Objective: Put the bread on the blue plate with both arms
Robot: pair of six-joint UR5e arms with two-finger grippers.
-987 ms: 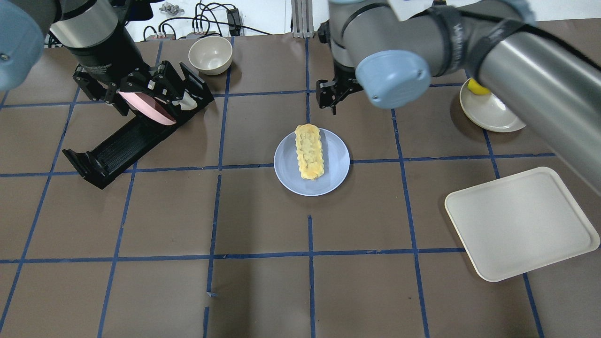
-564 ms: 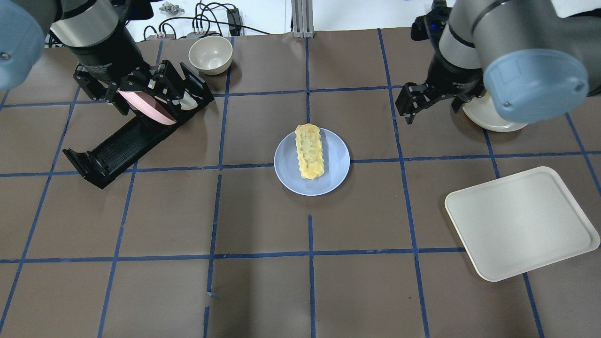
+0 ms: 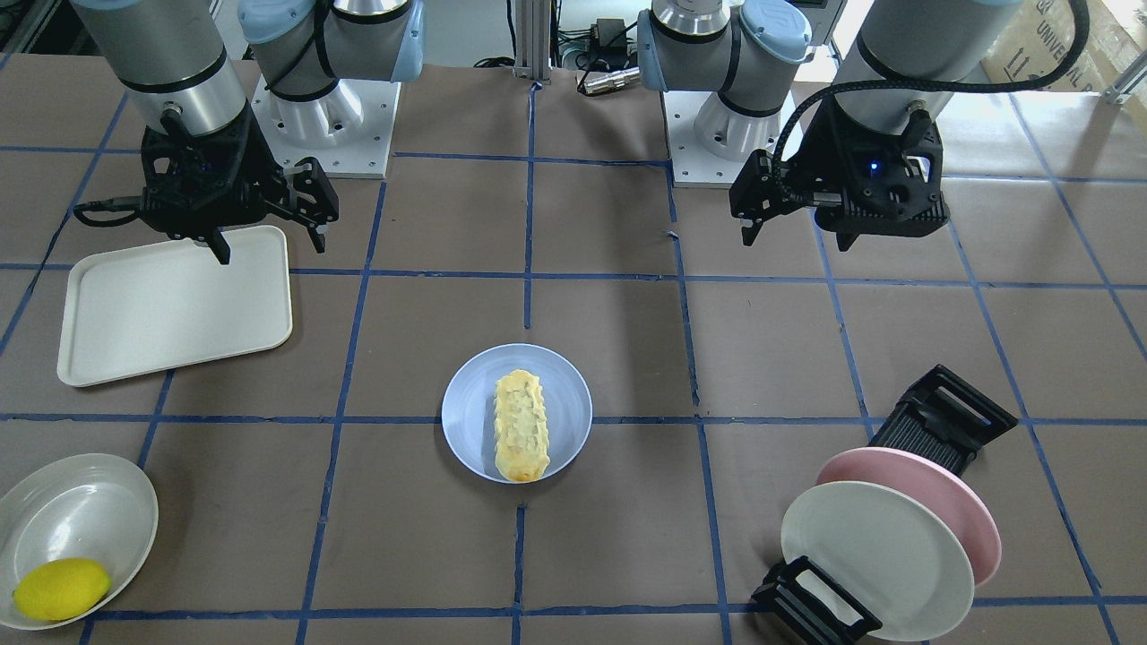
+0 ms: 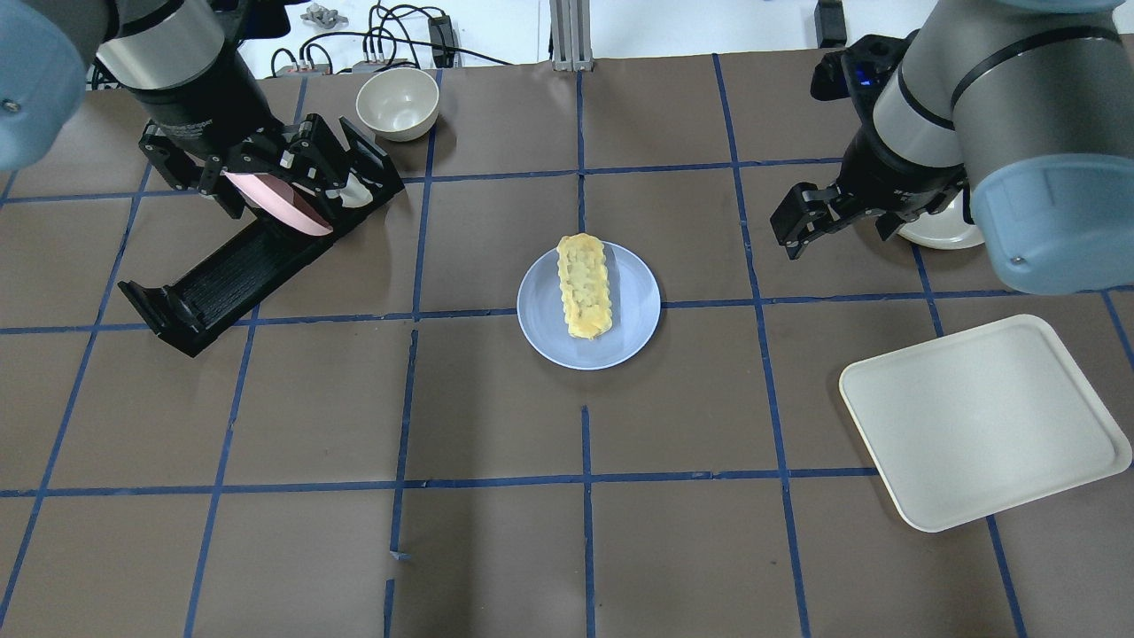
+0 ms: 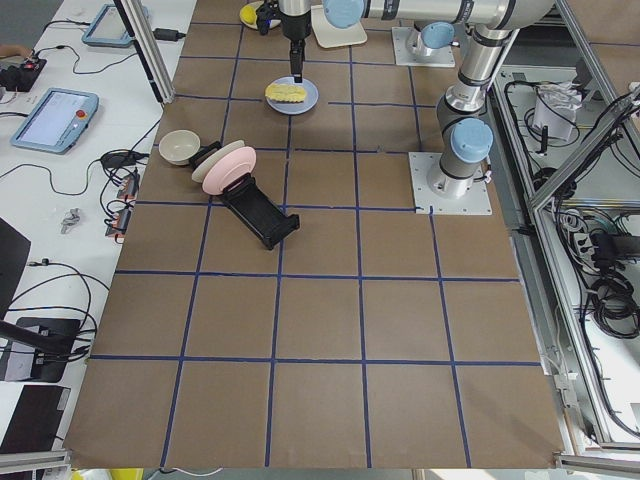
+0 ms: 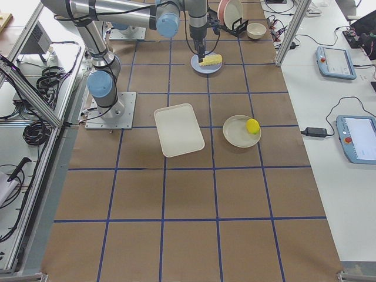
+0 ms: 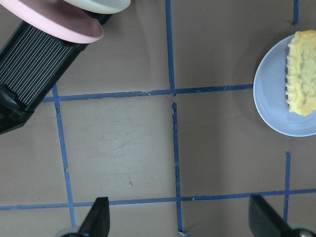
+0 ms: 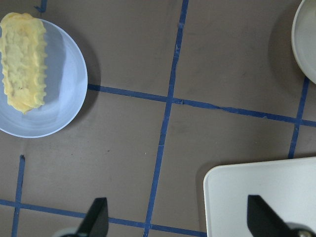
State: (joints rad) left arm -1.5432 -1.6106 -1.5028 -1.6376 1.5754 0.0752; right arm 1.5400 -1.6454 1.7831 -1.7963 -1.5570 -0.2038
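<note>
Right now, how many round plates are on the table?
4. The blue plate sits mid-table under the bread; a pink plate and a cream-white plate stand together in the black rack; another cream plate holds the lemon. None seems hidden.

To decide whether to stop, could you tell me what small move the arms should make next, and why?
Probably nothing beyond parking: the bread already lies on the blue plate, and the left gripper and right gripper hang open, empty, clear of it.

Open table point(image 4: 496, 549) rings the blue plate point(image 4: 540, 306); the plate rack point(image 4: 221, 283) and tray point(image 4: 983, 421) stand well apart.
</note>
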